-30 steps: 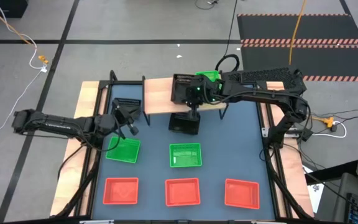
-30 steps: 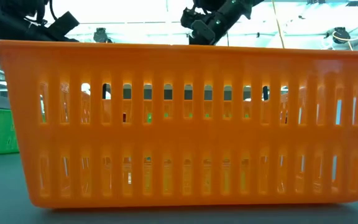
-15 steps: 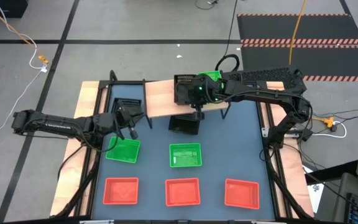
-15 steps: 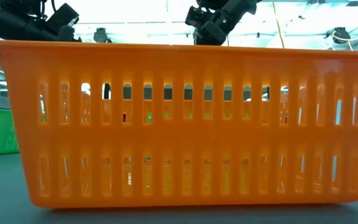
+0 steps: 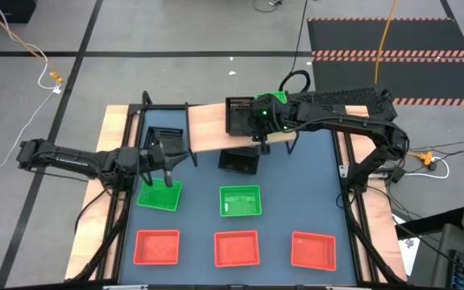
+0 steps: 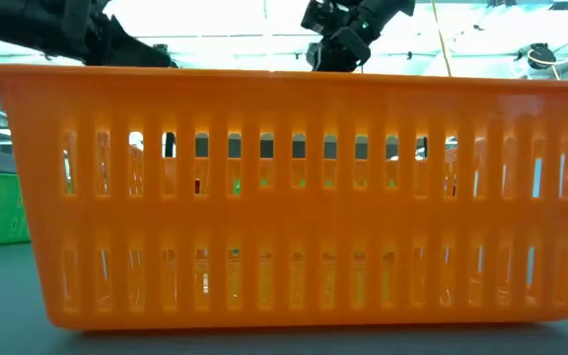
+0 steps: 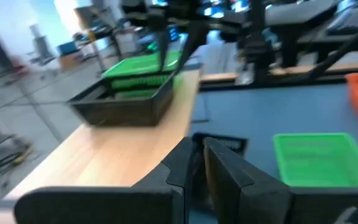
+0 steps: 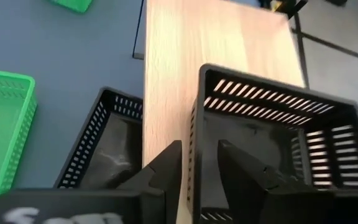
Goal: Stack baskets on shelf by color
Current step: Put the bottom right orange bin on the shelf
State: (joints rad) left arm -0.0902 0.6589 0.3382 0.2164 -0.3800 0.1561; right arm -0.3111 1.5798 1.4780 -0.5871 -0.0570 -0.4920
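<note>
Evidently right gripper (image 8: pixel 194 165) had jaws opening at the black basket's (image 8: pixel 272 137) thin rim atop the shelf (image 8: pixel 216 43); light, stiff, slatted. Left gripper (image 7: pixel 194 165) jaws together, holding nothing.

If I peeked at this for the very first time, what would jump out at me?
A big orange basket fills almost the whole low view, right by the camera. From above, three red baskets line the table's front edge, two green ones behind them. At the back, the right claw lets go of a black basket's wall on the wooden shelf.
</note>
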